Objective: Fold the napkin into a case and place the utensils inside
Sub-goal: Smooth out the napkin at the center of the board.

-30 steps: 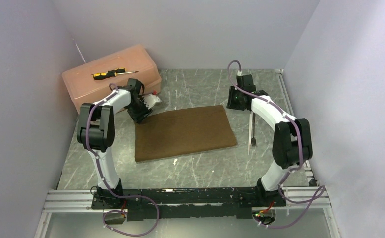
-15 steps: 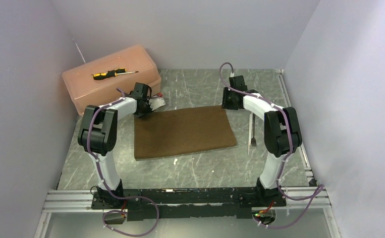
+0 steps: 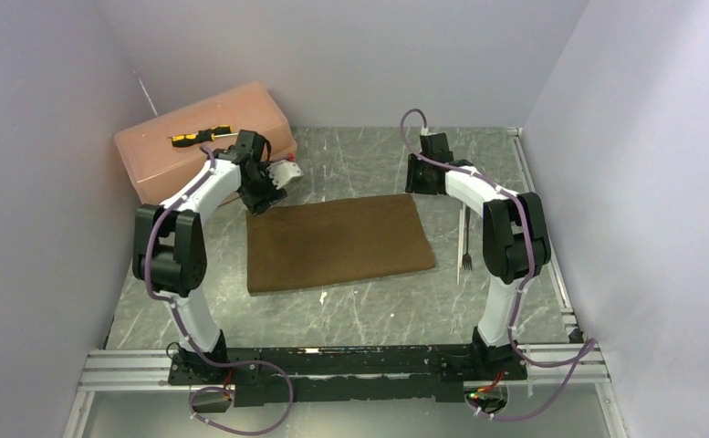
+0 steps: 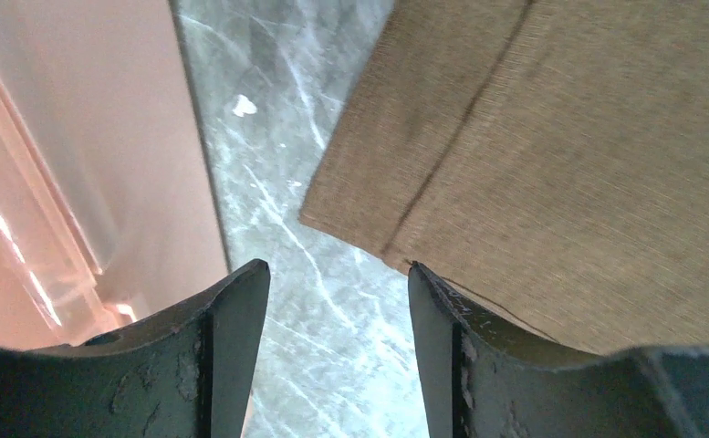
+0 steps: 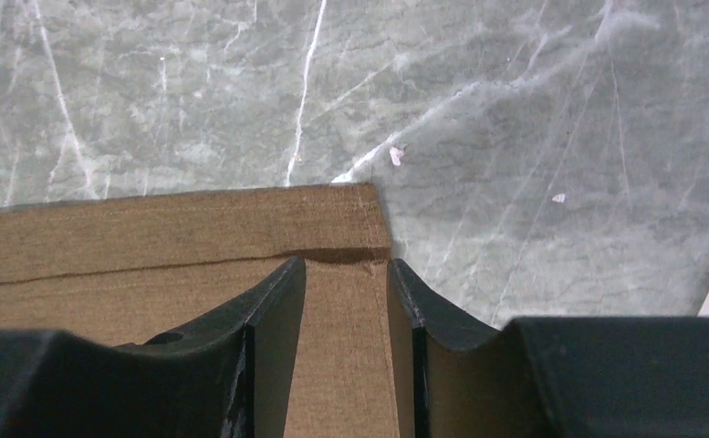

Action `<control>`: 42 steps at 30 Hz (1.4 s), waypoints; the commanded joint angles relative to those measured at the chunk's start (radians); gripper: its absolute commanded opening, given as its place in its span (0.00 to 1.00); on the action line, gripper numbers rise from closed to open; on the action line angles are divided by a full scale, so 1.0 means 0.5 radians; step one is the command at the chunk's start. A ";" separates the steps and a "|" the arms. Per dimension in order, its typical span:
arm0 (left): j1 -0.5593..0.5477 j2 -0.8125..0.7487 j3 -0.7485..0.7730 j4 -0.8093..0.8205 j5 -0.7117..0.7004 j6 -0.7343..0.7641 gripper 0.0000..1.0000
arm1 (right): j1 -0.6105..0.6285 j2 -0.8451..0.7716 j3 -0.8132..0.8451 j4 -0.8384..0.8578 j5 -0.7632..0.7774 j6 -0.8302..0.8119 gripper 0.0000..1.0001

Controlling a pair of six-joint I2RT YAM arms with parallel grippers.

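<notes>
The brown napkin [image 3: 337,242] lies flat mid-table, folded, with one layer's edge showing as a dark line [image 5: 195,265] near its far side. My left gripper [image 3: 266,199] hovers open at its far left corner. In the left wrist view bare marble shows between the jaws of that gripper [image 4: 337,266], and the right finger [image 4: 442,319] overlaps the napkin's edge [image 4: 551,155]. My right gripper [image 3: 416,182] is open over the far right corner, its jaws [image 5: 346,263] straddling flat cloth. Two utensils, a fork [image 3: 465,245] and a long pale stick-like one, lie right of the napkin, the fork's tines toward me.
A pink box [image 3: 200,137] stands at the back left, close beside my left gripper, and fills the left of the left wrist view [image 4: 77,137]. A yellow-and-black screwdriver [image 3: 186,140] lies on it, partly hidden by the arm. Grey walls enclose the table.
The left gripper closed a little, then opened wider, and shifted slightly toward the pink box. The right gripper moved left to the napkin's far right corner. Napkin and fork stayed put.
</notes>
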 commanded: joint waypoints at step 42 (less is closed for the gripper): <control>0.163 -0.167 -0.386 0.109 0.335 -0.259 0.46 | -0.003 -0.067 -0.082 0.160 0.060 -0.023 0.16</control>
